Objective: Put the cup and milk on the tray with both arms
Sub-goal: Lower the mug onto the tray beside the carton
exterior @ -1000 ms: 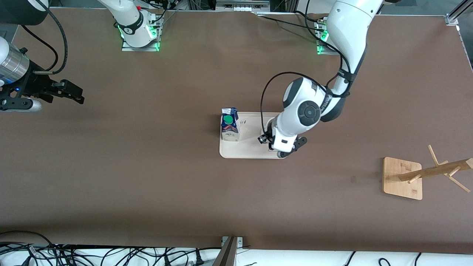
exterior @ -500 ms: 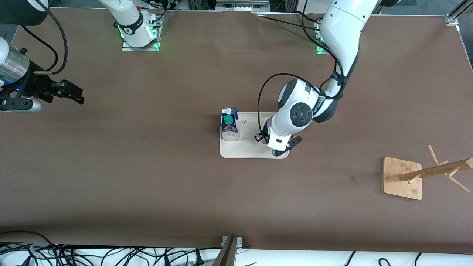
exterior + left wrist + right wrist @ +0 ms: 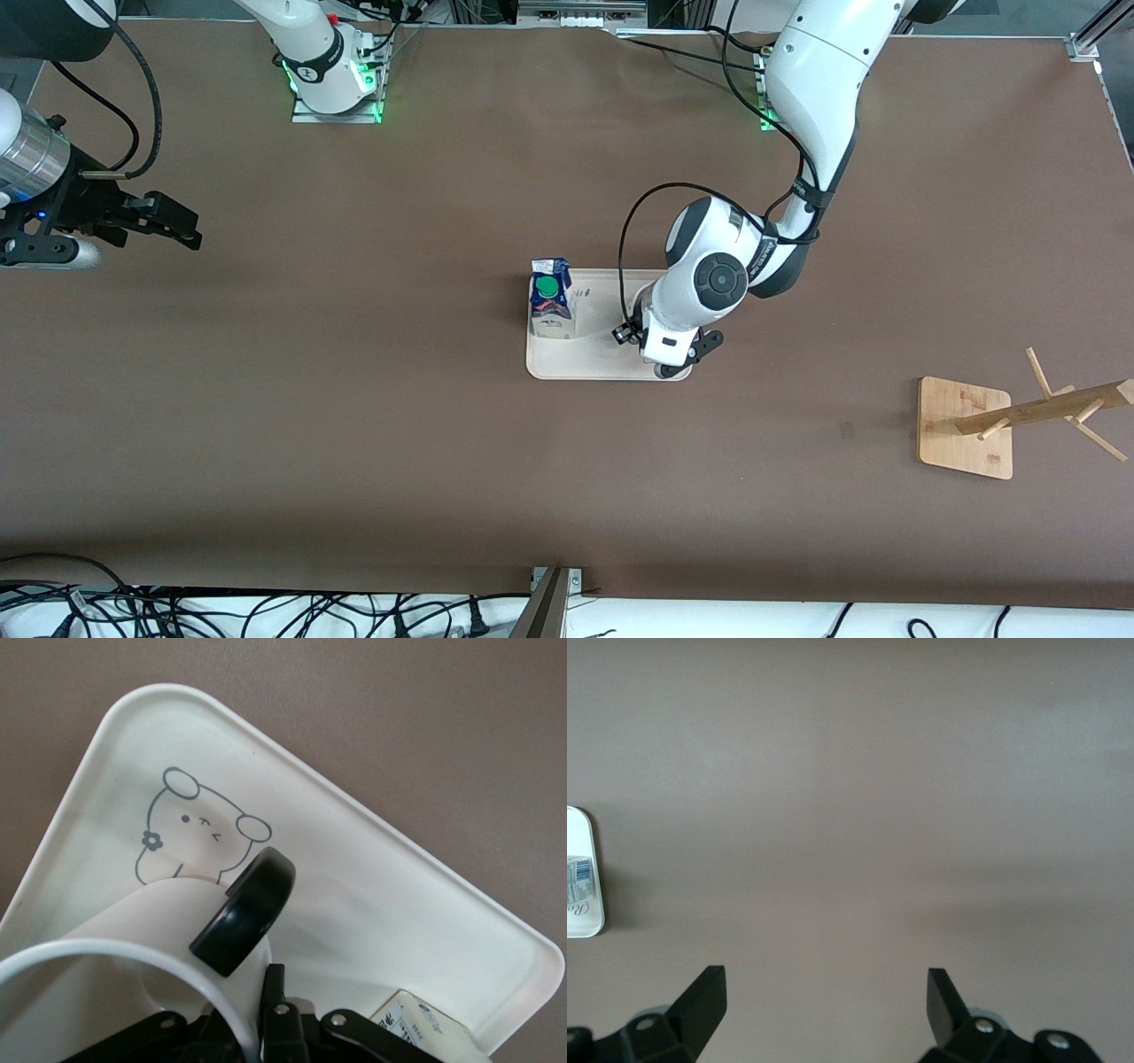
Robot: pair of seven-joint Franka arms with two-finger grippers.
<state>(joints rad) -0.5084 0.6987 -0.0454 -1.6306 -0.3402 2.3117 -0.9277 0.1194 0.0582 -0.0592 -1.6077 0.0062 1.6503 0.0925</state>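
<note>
The cream-white tray (image 3: pixel 594 361) lies mid-table. The blue-and-white milk (image 3: pixel 551 306) with its green cap stands on the tray's end toward the right arm. My left gripper (image 3: pixel 664 361) is low over the tray's other end and hides the cup in the front view. In the left wrist view my left gripper (image 3: pixel 252 992) is shut on the rim of the white cup (image 3: pixel 133 939), beside its black handle (image 3: pixel 248 908), over the tray (image 3: pixel 372 904) by the bunny drawing. I cannot tell whether the cup touches the tray. My right gripper (image 3: pixel 182 226) waits open and empty.
A wooden mug rack (image 3: pixel 966 427) on a square base stands toward the left arm's end, nearer the front camera than the tray. The right wrist view shows the open right gripper (image 3: pixel 824 988) over bare brown table, with the tray's corner (image 3: pixel 585 921) at the edge.
My left gripper with the cup has come down a little over the tray. The right arm has not moved.
</note>
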